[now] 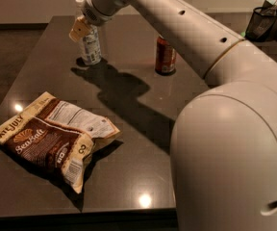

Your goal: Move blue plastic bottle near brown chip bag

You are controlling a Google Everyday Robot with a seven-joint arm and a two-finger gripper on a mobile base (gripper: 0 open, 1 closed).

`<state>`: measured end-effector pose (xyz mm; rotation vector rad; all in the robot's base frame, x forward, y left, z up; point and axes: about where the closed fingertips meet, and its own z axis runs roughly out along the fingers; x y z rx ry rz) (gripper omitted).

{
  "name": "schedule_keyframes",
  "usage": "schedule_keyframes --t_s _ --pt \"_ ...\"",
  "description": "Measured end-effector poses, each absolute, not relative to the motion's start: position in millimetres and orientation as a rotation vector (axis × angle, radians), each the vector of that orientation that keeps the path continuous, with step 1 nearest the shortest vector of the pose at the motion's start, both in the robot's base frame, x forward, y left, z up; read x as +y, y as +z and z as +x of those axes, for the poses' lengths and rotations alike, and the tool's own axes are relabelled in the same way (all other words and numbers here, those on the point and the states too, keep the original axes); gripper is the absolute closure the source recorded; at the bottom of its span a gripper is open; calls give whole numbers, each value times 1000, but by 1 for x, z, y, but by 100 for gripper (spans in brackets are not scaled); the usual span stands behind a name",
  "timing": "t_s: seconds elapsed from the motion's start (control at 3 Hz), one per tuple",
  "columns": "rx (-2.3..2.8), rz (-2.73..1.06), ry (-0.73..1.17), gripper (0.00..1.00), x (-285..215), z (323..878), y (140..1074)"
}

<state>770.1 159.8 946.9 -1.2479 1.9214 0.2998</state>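
The clear, white-capped blue plastic bottle (90,47) stands upright far back on the table (129,177), the gripper (82,27) at its top. The brown chip bag (47,146) lies flat near the front-left, well apart.

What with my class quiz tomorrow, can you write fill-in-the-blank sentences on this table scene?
1. The hand is at the blue plastic bottle, whose cap is ____.
2. Lettering on the brown chip bag reads Sea ____.
3. The red soda can stands nearer the ____ than the bag.
Missing words: white; Salt; bottle.
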Motion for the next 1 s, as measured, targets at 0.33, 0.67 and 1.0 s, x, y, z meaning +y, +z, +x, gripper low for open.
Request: schedule_keyframes --t_s 0.33,0.67,1.0 --pt "1902 -1258 327 61 160 768 953" --pt "1872 -1298 361 85 151 754 966" --pt "1831 -1405 412 100 140 718 976"
